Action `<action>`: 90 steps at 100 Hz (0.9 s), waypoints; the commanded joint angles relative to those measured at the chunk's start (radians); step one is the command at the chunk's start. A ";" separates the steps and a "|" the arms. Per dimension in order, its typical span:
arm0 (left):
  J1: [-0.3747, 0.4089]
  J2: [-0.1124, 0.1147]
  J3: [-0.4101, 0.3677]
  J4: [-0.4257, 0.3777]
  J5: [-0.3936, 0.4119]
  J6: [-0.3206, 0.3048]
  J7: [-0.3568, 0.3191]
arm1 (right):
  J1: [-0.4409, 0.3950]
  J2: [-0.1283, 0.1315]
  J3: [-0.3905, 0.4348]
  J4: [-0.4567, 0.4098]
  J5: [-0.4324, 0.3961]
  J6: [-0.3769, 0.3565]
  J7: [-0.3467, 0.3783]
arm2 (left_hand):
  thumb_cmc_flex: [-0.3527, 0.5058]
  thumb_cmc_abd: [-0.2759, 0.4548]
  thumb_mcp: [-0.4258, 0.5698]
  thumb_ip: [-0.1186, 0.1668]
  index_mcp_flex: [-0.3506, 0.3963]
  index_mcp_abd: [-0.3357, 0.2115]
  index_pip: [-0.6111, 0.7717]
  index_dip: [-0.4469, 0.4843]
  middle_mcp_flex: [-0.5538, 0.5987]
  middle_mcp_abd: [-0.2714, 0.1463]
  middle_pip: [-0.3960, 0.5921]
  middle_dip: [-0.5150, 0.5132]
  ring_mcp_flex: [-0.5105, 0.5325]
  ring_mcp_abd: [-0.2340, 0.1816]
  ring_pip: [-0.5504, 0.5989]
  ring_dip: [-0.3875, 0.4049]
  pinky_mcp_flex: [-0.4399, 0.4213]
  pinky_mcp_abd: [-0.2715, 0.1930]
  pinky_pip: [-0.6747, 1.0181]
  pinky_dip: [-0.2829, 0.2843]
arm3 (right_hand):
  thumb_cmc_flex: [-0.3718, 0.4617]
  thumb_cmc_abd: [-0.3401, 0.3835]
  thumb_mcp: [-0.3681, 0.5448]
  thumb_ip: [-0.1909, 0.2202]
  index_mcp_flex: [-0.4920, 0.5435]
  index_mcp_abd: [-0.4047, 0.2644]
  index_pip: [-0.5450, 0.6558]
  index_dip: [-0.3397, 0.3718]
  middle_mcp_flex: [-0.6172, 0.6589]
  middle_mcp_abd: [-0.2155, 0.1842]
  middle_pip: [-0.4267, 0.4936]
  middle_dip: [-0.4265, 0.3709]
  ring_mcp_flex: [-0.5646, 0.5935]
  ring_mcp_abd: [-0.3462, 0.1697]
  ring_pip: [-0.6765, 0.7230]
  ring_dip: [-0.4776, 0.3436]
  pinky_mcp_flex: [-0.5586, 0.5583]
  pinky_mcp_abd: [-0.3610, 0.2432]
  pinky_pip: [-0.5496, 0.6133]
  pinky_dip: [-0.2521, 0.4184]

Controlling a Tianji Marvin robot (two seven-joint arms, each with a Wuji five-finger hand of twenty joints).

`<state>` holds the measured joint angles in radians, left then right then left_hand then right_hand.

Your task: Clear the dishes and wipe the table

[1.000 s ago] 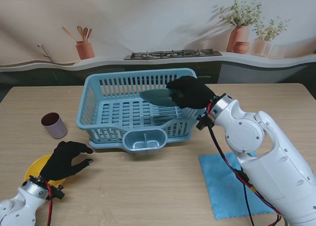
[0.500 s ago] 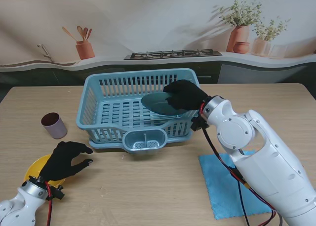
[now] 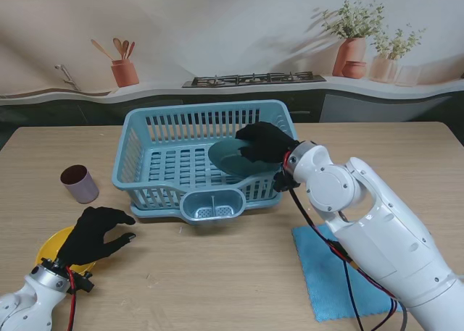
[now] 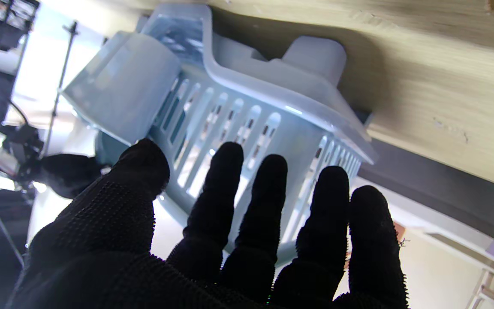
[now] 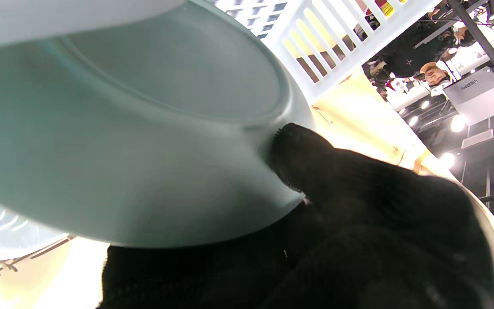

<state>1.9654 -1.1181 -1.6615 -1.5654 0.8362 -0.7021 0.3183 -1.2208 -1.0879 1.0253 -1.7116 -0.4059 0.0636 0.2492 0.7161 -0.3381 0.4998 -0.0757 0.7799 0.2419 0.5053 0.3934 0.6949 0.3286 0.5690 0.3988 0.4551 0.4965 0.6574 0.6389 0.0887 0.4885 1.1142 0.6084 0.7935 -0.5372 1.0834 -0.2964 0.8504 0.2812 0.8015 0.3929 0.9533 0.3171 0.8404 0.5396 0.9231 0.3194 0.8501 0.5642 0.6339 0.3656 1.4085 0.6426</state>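
Pale blue plastic fills the middle of the stand's view: the dish rack [image 3: 196, 161] sits on the wooden table [image 3: 232, 273], and the right hand [image 3: 264, 144] has sunk deeper into it over the last second. The right arm has swung in toward the rack from four o'clock, and the grey-green plate [image 3: 230, 157] it carries has tipped from nearly flat above the rim to leaning down inside the basket, at the rack's three o'clock side. I judge the first dish is nearly stowed, with release the step still to come.

In the right wrist view the gloved fingers [image 5: 302, 159] clamp the plate's [image 5: 144, 128] rim, so the grasp is firm.

The blue cloth [image 3: 337, 269] lies flat at five o'clock, untouched, so wiping has not begun.

The left hand [image 3: 98, 233] has not moved: it hovers at eight o'clock over the yellow plate [image 3: 52, 245], fingers spread and curled, holding nothing. The left wrist view shows its fingers [image 4: 268, 201] apart, pointing toward the rack [image 4: 238, 111].

The maroon cup [image 3: 78, 183] stands at nine o'clock, still to be cleared.
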 commanded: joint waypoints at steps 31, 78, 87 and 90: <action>0.004 -0.003 -0.001 -0.005 0.000 0.003 -0.005 | 0.030 -0.003 -0.039 0.014 0.033 0.050 0.053 | 0.018 0.032 -0.022 -0.005 0.027 -0.014 -0.009 0.007 0.008 0.003 -0.007 0.005 -0.003 0.015 0.001 0.013 -0.015 0.013 0.003 -0.002 | 0.154 0.158 0.065 0.068 0.052 -0.202 0.221 0.088 -0.011 -0.020 0.107 0.081 0.023 -0.044 0.220 0.122 -0.017 -0.075 0.068 0.090; 0.006 -0.004 -0.003 -0.006 -0.001 0.004 -0.001 | 0.077 0.002 -0.098 0.046 0.028 0.112 0.098 | 0.018 0.034 -0.022 -0.005 0.027 -0.014 -0.010 0.006 0.009 0.003 -0.006 0.005 -0.003 0.017 0.001 0.013 -0.015 0.012 0.003 -0.002 | 0.148 0.138 0.083 0.076 0.066 -0.163 0.119 -0.039 -0.002 -0.027 -0.026 -0.048 -0.001 -0.010 0.036 0.014 -0.048 -0.038 -0.037 0.051; 0.006 -0.004 -0.003 -0.006 0.001 0.002 0.002 | 0.077 0.005 -0.098 0.047 0.019 0.104 0.107 | 0.019 0.034 -0.022 -0.005 0.027 -0.014 -0.010 0.006 0.009 0.003 -0.006 0.005 -0.002 0.016 0.002 0.013 -0.015 0.012 0.003 -0.002 | 0.146 0.134 0.082 0.080 0.062 -0.150 0.082 -0.077 -0.014 -0.033 -0.068 -0.087 -0.029 -0.008 -0.025 -0.025 -0.080 -0.044 -0.071 0.023; 0.006 -0.004 -0.003 -0.005 0.001 0.002 0.003 | 0.076 0.007 -0.096 0.047 0.016 0.098 0.111 | 0.019 0.034 -0.022 -0.005 0.027 -0.014 -0.009 0.006 0.010 0.003 -0.006 0.005 -0.002 0.017 0.002 0.013 -0.015 0.012 0.003 -0.002 | 0.143 0.134 0.081 0.082 0.060 -0.147 0.070 -0.087 -0.019 -0.034 -0.081 -0.098 -0.036 -0.010 -0.042 -0.035 -0.091 -0.047 -0.081 0.015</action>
<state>1.9676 -1.1197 -1.6638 -1.5655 0.8377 -0.7005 0.3293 -1.1411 -1.0875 0.9277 -1.6662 -0.3813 0.1740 0.3404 0.7161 -0.3379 0.4997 -0.0757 0.7799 0.2419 0.5051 0.3934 0.6949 0.3286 0.5689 0.3988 0.4552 0.4965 0.6571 0.6389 0.0876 0.4888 1.1142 0.6084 0.7986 -0.5278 1.0612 -0.2974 0.8476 0.2720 0.8081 0.3061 0.9430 0.3096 0.7810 0.4650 0.8931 0.3103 0.8230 0.5468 0.5685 0.3617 1.3476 0.6797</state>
